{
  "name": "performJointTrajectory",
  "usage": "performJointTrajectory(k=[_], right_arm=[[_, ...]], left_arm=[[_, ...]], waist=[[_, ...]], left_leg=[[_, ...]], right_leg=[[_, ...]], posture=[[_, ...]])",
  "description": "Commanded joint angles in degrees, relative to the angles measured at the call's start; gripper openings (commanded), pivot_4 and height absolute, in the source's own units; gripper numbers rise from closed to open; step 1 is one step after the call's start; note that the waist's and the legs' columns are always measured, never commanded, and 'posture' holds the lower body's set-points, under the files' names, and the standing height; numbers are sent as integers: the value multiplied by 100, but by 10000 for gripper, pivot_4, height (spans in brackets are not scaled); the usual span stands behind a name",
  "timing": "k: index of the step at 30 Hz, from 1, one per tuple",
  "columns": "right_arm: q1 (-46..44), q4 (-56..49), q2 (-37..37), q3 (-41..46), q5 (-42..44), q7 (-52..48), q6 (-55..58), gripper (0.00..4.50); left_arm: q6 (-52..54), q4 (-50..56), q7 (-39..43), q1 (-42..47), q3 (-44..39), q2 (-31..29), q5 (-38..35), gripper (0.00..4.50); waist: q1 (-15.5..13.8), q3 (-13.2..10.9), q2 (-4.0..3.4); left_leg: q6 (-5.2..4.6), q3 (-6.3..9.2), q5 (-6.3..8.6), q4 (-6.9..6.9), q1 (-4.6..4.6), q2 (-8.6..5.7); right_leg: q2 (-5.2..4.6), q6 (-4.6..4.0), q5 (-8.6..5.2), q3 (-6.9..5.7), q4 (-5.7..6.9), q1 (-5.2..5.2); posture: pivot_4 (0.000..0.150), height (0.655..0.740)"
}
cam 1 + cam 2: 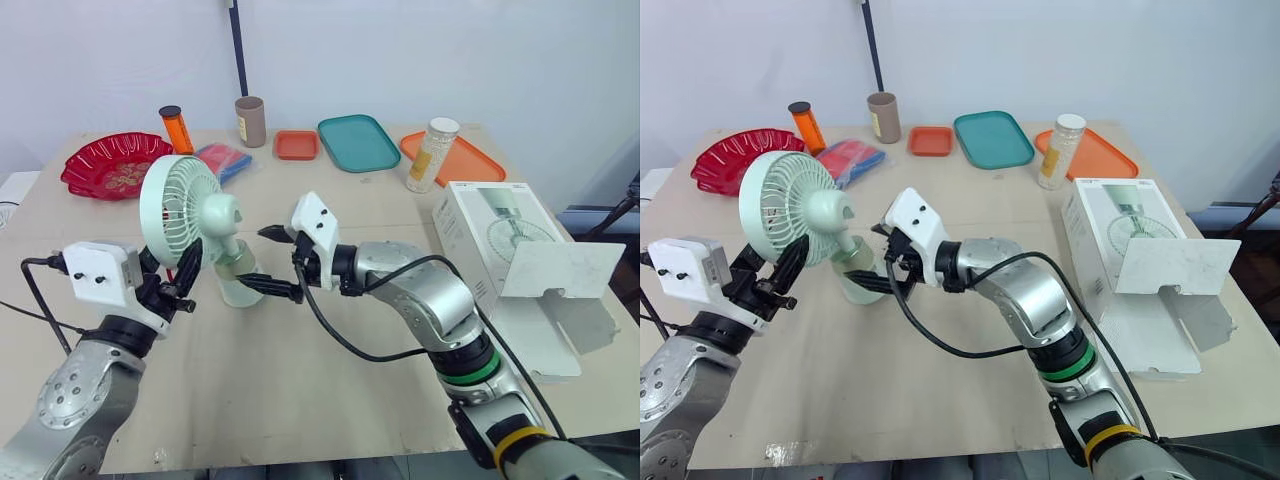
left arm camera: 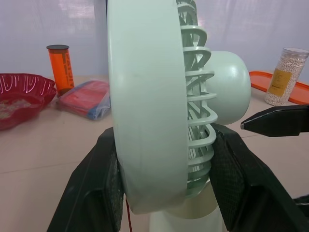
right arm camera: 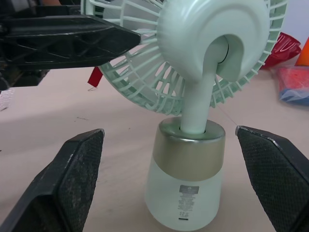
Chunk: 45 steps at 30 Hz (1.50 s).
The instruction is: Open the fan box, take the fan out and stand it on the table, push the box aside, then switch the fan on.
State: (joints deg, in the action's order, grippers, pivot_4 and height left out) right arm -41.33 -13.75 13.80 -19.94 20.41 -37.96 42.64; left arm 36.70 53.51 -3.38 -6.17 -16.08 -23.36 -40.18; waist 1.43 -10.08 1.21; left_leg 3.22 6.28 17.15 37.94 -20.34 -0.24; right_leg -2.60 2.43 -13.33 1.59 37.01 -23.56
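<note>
A pale green fan (image 1: 188, 212) stands upright on the table, on a whitish base with a gold band (image 3: 186, 166). My left gripper (image 1: 176, 281) is shut on the lower rim of the fan's round cage (image 2: 149, 111), one black finger (image 2: 96, 193) against each face. From the other side comes my right gripper (image 1: 265, 262), open, its two fingers (image 3: 72, 179) wide apart on either side of the base and clear of it. The white fan box (image 1: 497, 235) lies at the right of the table with its flap (image 1: 560, 268) open.
Along the back stand a red dish (image 1: 113, 163), an orange bottle (image 1: 176, 128), a brown cup (image 1: 250, 121), a small orange tray (image 1: 296, 145), a teal tray (image 1: 358, 142), an orange tray (image 1: 468, 160) and a jar of white beads (image 1: 432, 154). A red-and-blue packet (image 1: 226, 160) lies behind the fan.
</note>
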Motion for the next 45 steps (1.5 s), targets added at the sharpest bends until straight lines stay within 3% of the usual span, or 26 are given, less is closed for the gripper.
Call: performJointTrajectory(k=[1, 4, 7, 45], right_arm=[[-101, 15, -127, 4, -101, 73, -113, 45000], [-120, 147, -250, -10, -201, 174, -128, 36473], [-142, 218, -353, 2, -253, 207, -118, 23322], [-449, 1145, -1023, 75, -620, 314, -516, 23322]], left_arm=[[-170, 400, 17, 115, -33, -37, 79, 19268], [-174, 423, 22, 99, 47, -19, 121, 19122], [-168, 424, 31, 99, 36, -26, 128, 19122], [-116, 503, -105, 57, 222, 31, 214, 19122]], waist=[[0, 0, 0], [1, 0, 0], [1, 0, -1], [4, -1, -2]], left_leg=[[0, 0, 0, 0, 0, 0], [0, 0, 0, -1, 0, 0], [0, 0, 0, -1, 0, 0], [1, 0, -1, -2, -2, 0]], right_leg=[[0, 0, 0, 0, 0, 0], [1, 0, 0, 0, 0, -1], [0, 0, 0, 0, 0, -1], [0, 0, 0, 0, 0, -4]], posture=[[1500, 7400], [1500, 7400], [1500, 7400], [1500, 7400]])
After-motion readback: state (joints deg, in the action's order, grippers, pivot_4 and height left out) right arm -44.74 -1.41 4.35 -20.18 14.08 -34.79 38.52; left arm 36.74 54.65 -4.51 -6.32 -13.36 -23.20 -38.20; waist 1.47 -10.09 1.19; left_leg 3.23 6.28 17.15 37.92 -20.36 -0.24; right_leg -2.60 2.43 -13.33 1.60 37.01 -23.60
